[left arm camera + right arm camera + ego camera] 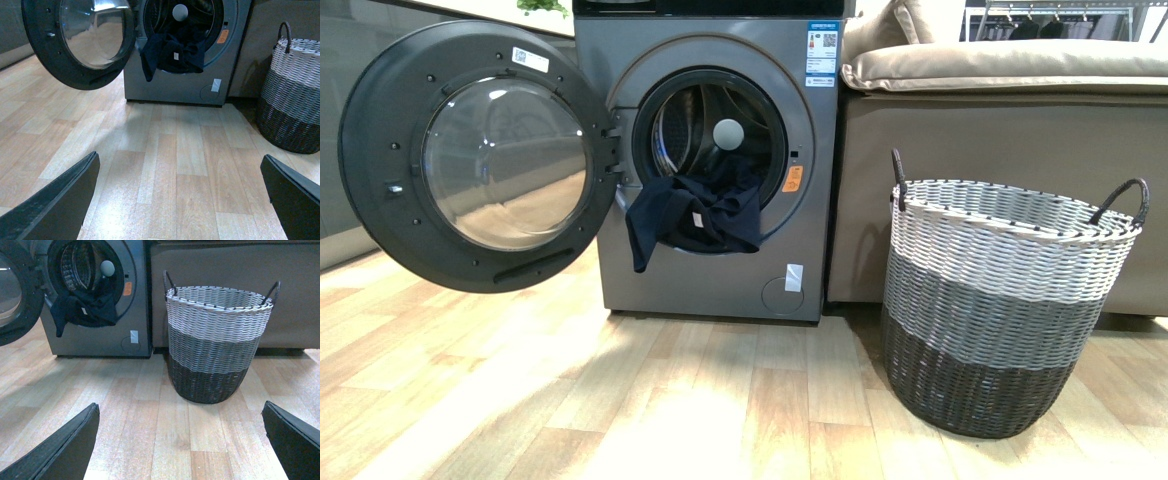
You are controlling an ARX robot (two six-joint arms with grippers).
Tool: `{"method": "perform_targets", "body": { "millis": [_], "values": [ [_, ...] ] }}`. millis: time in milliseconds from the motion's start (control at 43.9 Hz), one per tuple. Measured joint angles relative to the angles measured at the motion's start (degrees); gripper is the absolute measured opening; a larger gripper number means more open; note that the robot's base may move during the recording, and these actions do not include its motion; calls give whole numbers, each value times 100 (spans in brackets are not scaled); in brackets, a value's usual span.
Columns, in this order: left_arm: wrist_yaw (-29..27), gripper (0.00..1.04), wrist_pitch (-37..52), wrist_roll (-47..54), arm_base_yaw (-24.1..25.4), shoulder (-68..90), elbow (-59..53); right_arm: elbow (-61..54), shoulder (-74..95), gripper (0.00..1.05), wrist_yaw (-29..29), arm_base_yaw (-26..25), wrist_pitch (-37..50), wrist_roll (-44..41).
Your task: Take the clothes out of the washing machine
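The grey washing machine (710, 275) stands at the back with its round door (470, 155) swung wide open to the left. The dark navy clothes (695, 215) hang out of the drum mouth over the lower rim, a small white label showing. They also show in the left wrist view, clothes (172, 55), and in the right wrist view, clothes (85, 310). My left gripper (182, 195) is open above bare floor, well short of the machine. My right gripper (182, 437) is open too, nothing between its fingers, facing the basket. Neither arm shows in the front view.
A woven grey, white and black basket (1010, 300) with two handles stands on the wooden floor right of the machine. A beige sofa (1010, 70) sits behind it. A pale ball-like thing (728, 133) shows inside the drum.
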Motion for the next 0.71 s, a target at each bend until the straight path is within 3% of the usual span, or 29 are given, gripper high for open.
{"method": "perform_targets", "body": {
  "millis": [705],
  "values": [
    [0, 98, 0, 0, 0, 0, 0, 0, 0, 97, 0, 0, 0, 0]
  ]
}}
